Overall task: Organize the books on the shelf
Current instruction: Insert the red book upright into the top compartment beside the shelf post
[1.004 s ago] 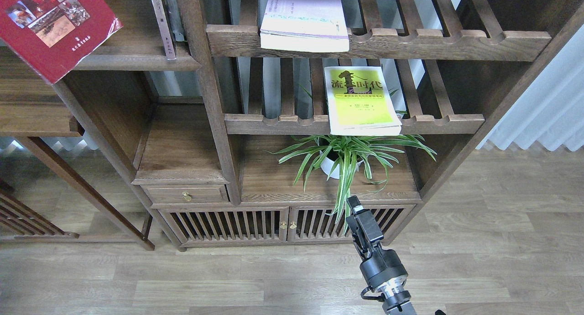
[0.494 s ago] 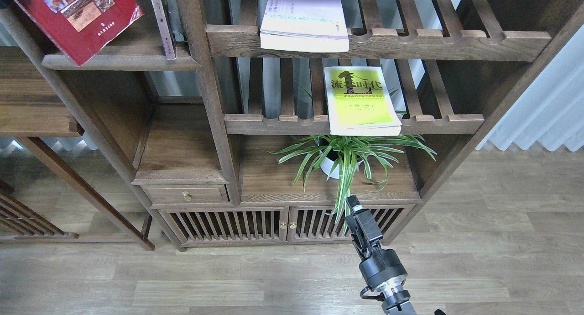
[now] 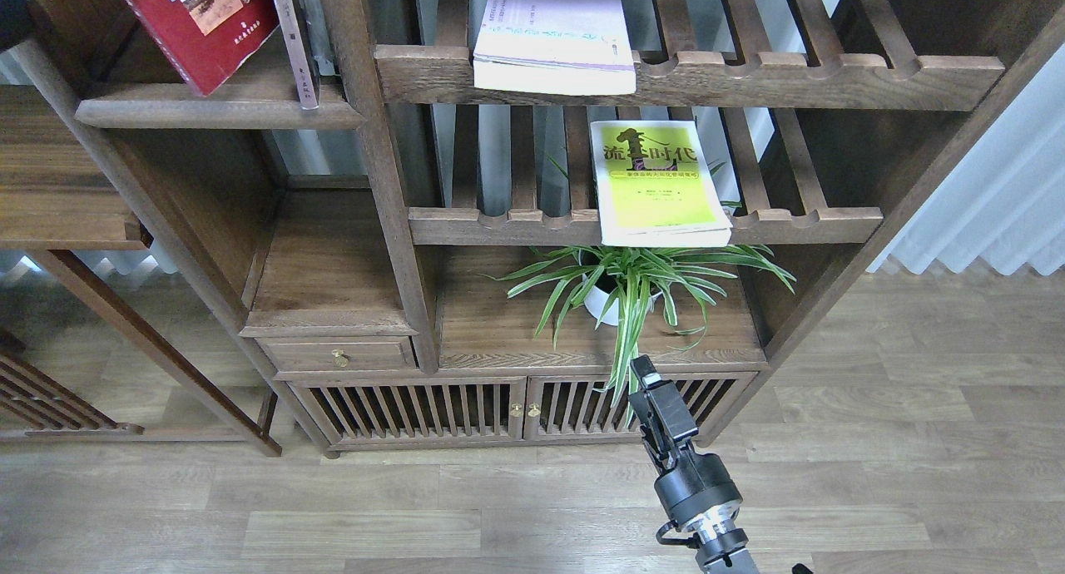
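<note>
The dark red book [image 3: 200, 25] stands tilted over the solid dark-brown shelf [image 3: 208, 113] at the top left, its lower corner at the plank, close beside a thin grey-spined book [image 3: 293, 42]. A dark part of my left arm [image 3: 18, 12] shows at the top-left corner; its gripper and any grip on the book are hidden. The white book with lilac trim [image 3: 553, 33] lies on the upper slatted rack [image 3: 790, 79]. The yellow-green book [image 3: 661, 183] lies on the lower slatted rack [image 3: 499, 225]. My right gripper [image 3: 645, 373] hangs low in front of the cabinet, holding nothing; its fingers cannot be told apart.
A potted spider plant [image 3: 624, 291] stands on the cabinet top below the yellow-green book, leaves hanging over the slatted doors [image 3: 416, 408]. A small drawer [image 3: 337, 356] is at the left. Upright posts divide the bays. Wood floor lies in front, a curtain [image 3: 990, 216] at right.
The dark red book has moved right and up, from overhanging the left end of the shelf to standing steeper beside the thin grey book. My right arm has not moved.
</note>
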Tool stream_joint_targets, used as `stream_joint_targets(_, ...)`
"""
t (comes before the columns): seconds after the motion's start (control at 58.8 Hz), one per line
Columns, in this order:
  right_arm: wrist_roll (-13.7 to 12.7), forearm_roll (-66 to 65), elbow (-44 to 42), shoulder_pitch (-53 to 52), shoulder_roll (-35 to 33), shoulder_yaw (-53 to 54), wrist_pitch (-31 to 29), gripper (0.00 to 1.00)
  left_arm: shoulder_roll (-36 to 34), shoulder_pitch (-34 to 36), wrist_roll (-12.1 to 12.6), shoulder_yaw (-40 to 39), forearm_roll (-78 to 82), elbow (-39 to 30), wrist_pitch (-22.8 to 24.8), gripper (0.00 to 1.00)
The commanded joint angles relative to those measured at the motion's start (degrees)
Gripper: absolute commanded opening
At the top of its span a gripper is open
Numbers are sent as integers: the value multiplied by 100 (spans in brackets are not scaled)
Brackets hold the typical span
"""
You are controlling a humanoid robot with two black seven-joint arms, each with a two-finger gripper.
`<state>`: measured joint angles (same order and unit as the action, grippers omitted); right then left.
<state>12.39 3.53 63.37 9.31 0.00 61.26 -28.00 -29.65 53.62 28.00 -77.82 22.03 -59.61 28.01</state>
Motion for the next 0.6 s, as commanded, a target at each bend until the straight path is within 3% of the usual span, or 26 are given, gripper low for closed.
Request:
stream_joint_targets(0.0,0,-1,0,0,0,0,0,99,117,201,0,56,65,265,-1,5)
stream_joint_targets(0.579,0,-1,44,35,0,18,0,99,794,1028,0,206,583,1294,-1,5)
